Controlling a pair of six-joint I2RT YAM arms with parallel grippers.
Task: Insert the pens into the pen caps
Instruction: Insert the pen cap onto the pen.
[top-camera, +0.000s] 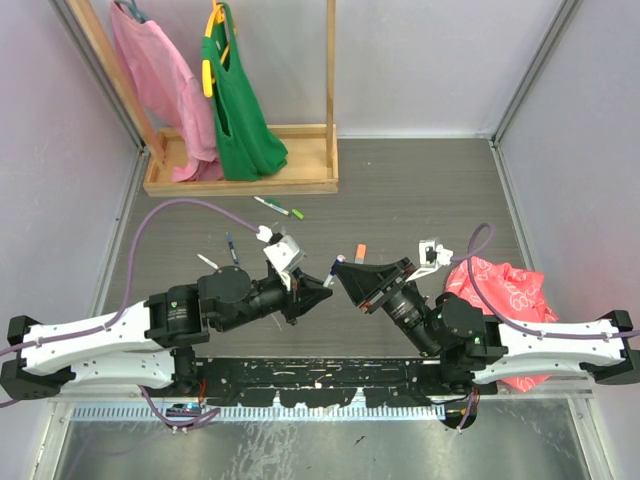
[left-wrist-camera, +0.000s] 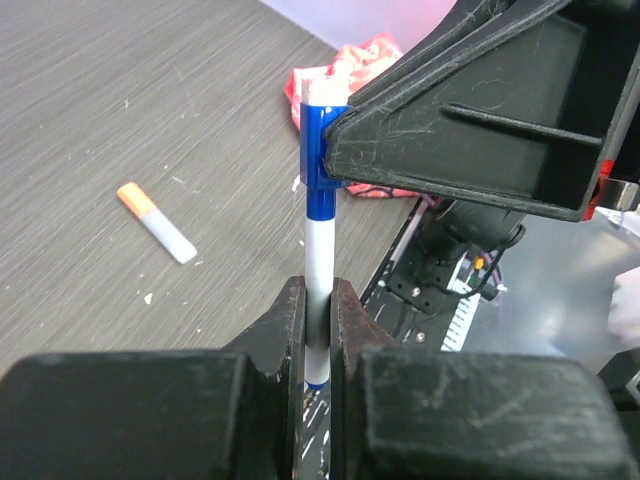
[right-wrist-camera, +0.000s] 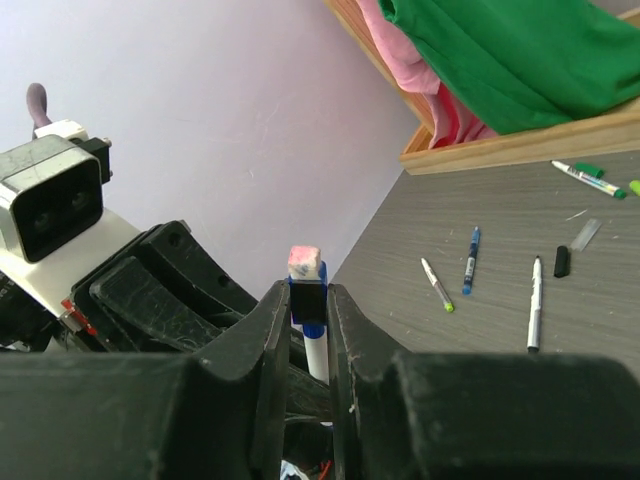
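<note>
Between the two arms a blue pen (left-wrist-camera: 319, 250) with a white barrel is clamped by my left gripper (left-wrist-camera: 318, 295), which is shut on the barrel. Its far end sits inside a blue pen cap (left-wrist-camera: 318, 150) topped by a small pinkish eraser. My right gripper (right-wrist-camera: 308, 297) is shut on that cap (right-wrist-camera: 309, 306), and the white barrel (right-wrist-camera: 317, 358) runs below it. In the top view both grippers (top-camera: 318, 290) (top-camera: 345, 272) meet tip to tip above the table. Loose pens lie beyond: green (right-wrist-camera: 580, 177), blue (right-wrist-camera: 470, 260), light green (right-wrist-camera: 437, 285), black (right-wrist-camera: 534, 303), orange-ended (left-wrist-camera: 157, 222). A black cap (right-wrist-camera: 562, 261) lies by the black pen.
A wooden rack base (top-camera: 240, 185) stands at the back left with a pink garment (top-camera: 160, 70) and a green garment (top-camera: 240, 110) hanging over it. A red-and-pink bag (top-camera: 500, 290) lies at the right beside the right arm. Small white scraps dot the table.
</note>
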